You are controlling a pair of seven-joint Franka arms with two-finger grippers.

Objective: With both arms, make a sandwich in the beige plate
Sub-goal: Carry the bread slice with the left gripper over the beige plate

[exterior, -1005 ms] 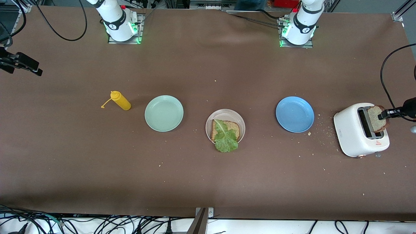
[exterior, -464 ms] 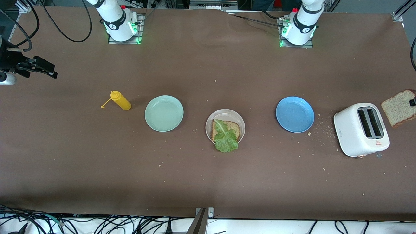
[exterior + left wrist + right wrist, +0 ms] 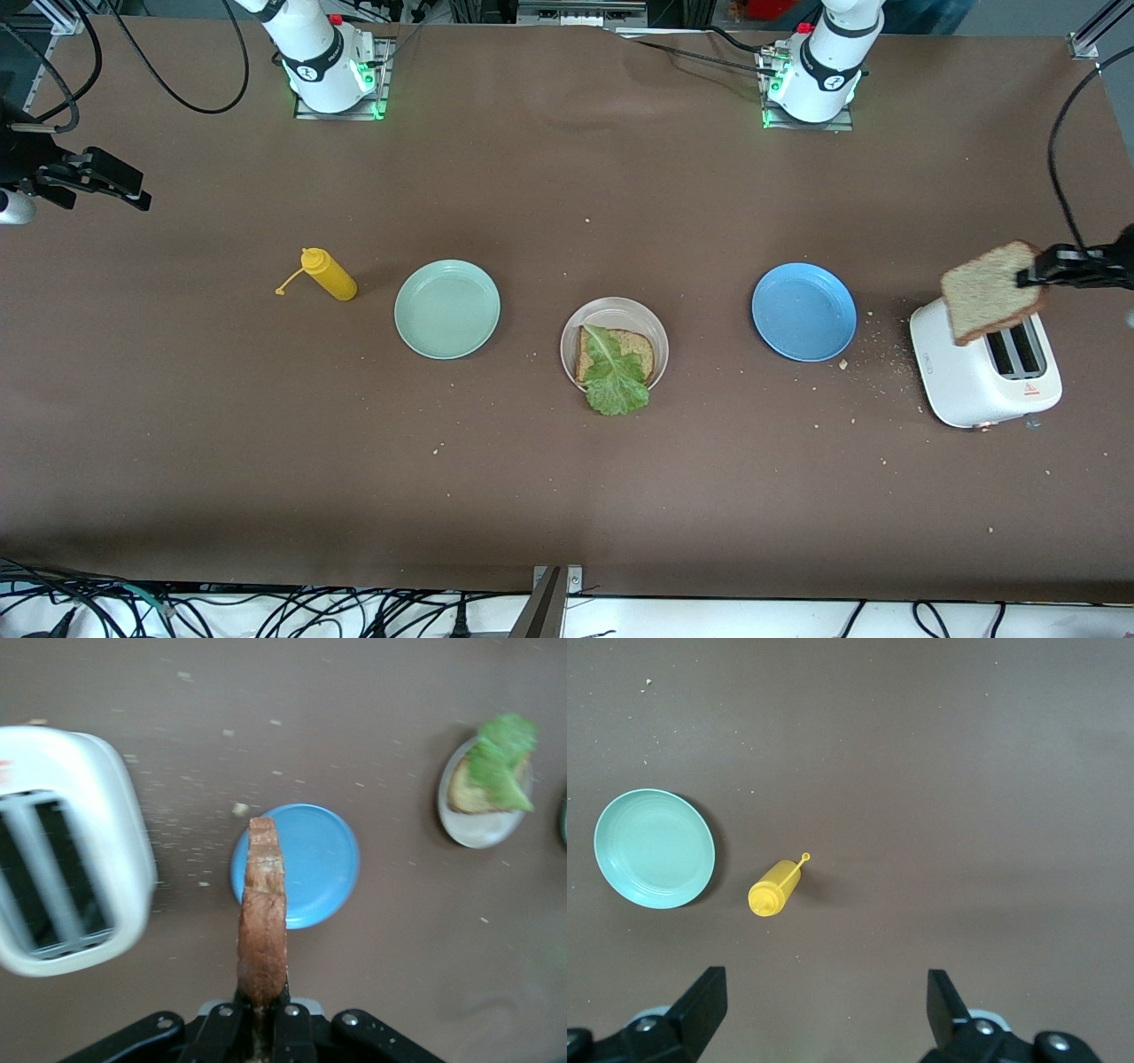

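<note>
Left gripper (image 3: 262, 1028) fingers clenched on toast slice (image 3: 992, 292), edge-on, over toaster (image 3: 985, 372) at left-arm end of counter. Carry level toward beige plate (image 3: 614, 312) mid-counter; lay flat on lettuce (image 3: 613, 372), square to lower slice. Right gripper (image 3: 824, 1010) released, waiting over right-arm end.

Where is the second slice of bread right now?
The bread slice hangs in the shut left gripper, over the white toaster at the left arm's end.

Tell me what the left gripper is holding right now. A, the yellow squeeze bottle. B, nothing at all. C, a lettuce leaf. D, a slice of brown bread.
D: the left gripper is shut on the bread slice, holding it in the air over the white toaster; the left wrist view shows the slice edge-on between its fingers.
</note>
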